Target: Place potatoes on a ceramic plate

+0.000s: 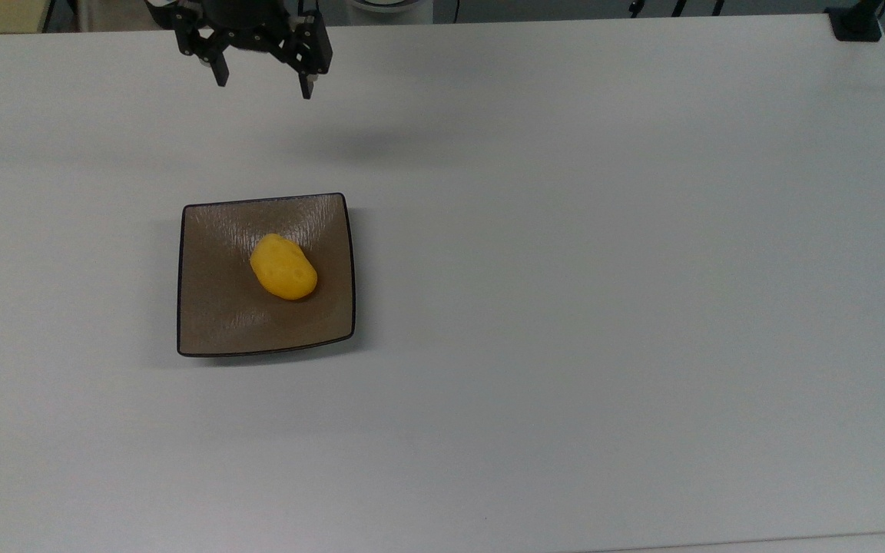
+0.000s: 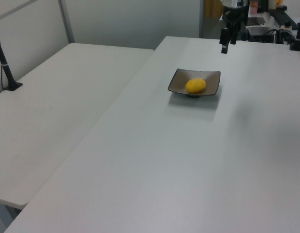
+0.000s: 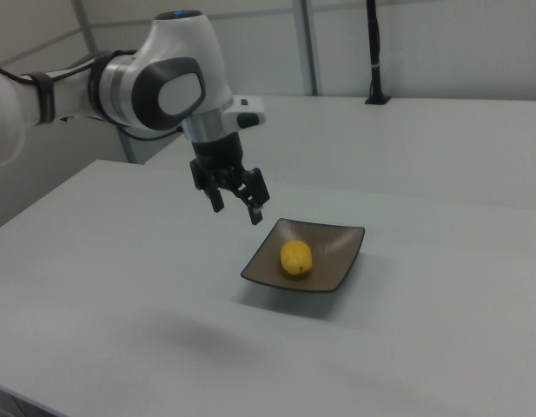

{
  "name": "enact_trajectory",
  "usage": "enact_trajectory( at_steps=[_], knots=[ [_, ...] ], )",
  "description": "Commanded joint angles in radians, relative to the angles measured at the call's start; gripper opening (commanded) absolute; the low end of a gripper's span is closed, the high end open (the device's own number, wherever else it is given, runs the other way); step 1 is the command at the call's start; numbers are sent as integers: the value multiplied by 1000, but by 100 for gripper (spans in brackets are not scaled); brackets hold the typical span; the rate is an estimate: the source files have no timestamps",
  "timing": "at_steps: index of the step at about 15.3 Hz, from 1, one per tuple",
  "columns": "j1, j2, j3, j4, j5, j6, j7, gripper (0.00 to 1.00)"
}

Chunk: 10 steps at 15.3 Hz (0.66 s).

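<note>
white table (image 1: 604, 307) spread wide, and on it the square brown plate (image 1: 212, 322) sits well in from the edges, nearer the top view's left edge. yellow potato (image 1: 283, 266) lies on the plate, a touch off centre toward its top-view right side. gripper (image 1: 263, 83) hangs up over the table's far edge, well apart from the plate, fingers spread, holding nothing.
</note>
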Motion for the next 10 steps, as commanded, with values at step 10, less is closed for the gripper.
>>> enact_trajectory(
  at_steps=[10],
  knots=[
    [127,-52,-6,-43,-5,-59,36,100]
  ],
)
